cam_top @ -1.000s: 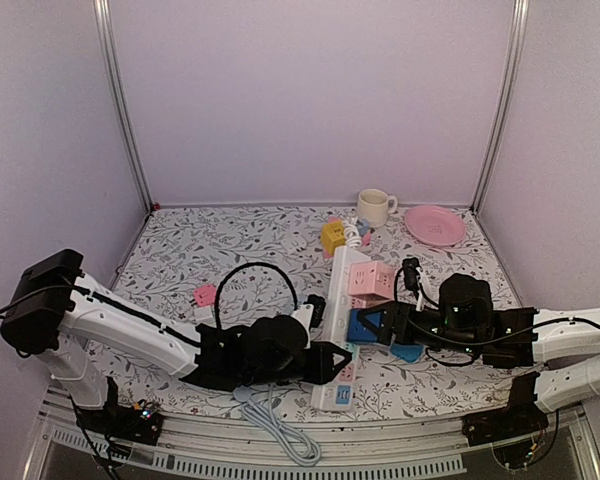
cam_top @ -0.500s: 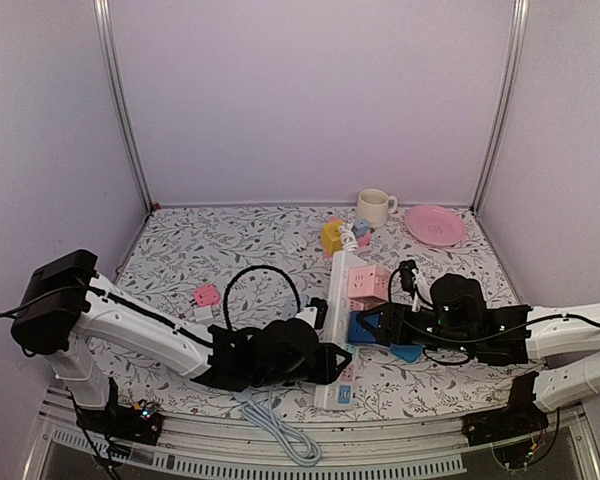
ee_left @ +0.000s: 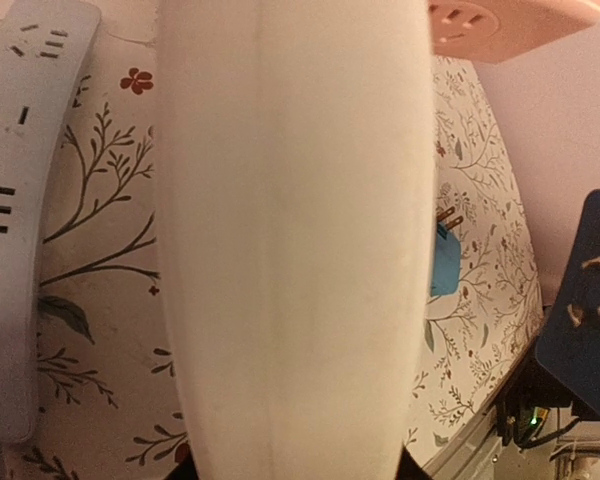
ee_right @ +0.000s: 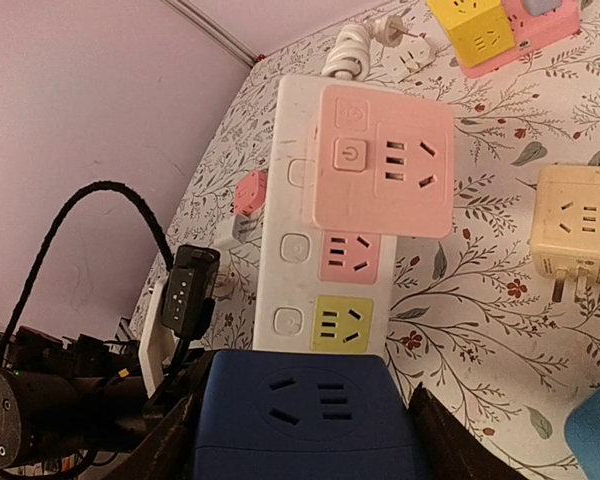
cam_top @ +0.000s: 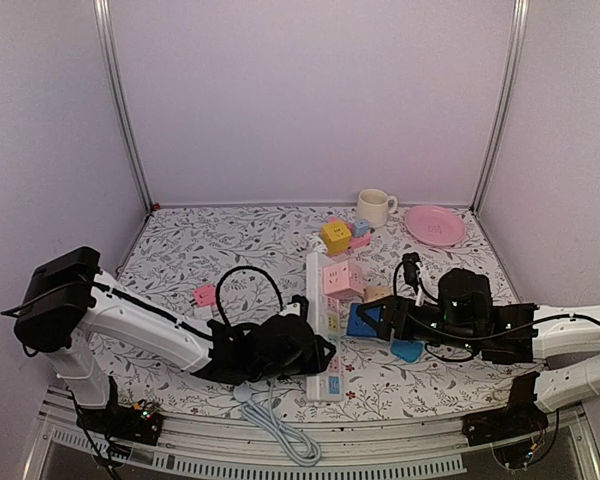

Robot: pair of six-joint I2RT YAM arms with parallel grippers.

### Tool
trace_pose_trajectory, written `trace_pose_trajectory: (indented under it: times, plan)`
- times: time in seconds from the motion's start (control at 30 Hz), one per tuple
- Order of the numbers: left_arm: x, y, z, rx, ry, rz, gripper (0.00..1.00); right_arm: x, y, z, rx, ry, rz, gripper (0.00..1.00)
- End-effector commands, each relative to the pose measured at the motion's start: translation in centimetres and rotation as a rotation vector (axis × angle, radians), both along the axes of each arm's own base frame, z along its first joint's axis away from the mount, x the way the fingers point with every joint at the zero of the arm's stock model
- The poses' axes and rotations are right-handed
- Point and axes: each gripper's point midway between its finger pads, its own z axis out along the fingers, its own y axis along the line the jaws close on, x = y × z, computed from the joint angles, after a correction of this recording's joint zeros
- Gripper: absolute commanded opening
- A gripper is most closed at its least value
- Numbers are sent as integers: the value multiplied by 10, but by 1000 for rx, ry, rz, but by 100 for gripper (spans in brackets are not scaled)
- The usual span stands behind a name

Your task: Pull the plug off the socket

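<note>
A white power strip lies lengthwise mid-table with a pink plug cube seated in it. My left gripper is shut on the strip's near end; in the left wrist view the strip fills the middle and hides most of the fingers. My right gripper is shut on a dark blue plug cube, held between both fingers. The blue plug sits apart from the strip, with tablecloth showing between them. The strip's yellow socket shows bare.
A cream plug cube and a light-blue plug lie right of the strip. A yellow cube, mug and pink plate stand at the back. A small pink plug lies left.
The strip, with the pink plug on it and my left gripper holding it, has shifted left. The blue plug stayed in my right gripper, and a gap opened between plug and strip.
</note>
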Motion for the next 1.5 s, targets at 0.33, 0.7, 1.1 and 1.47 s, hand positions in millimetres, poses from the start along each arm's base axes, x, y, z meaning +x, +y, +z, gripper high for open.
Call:
trace_pose_trajectory:
  times: [0.33, 0.7, 1.1, 1.47]
  plan:
    - [12, 33, 8, 70, -133, 39, 0, 17, -26, -34, -27, 43, -107, 4]
    - [9, 28, 20, 60, -170, 14, 0, 24, -22, -71, -87, 119, -107, 27]
    - [6, 22, 27, 46, -192, -13, 0, 26, -18, -79, -98, 140, -95, 70]
    - [2, 15, 32, 44, -211, -38, 0, 26, -22, -69, -77, 123, -103, 98]
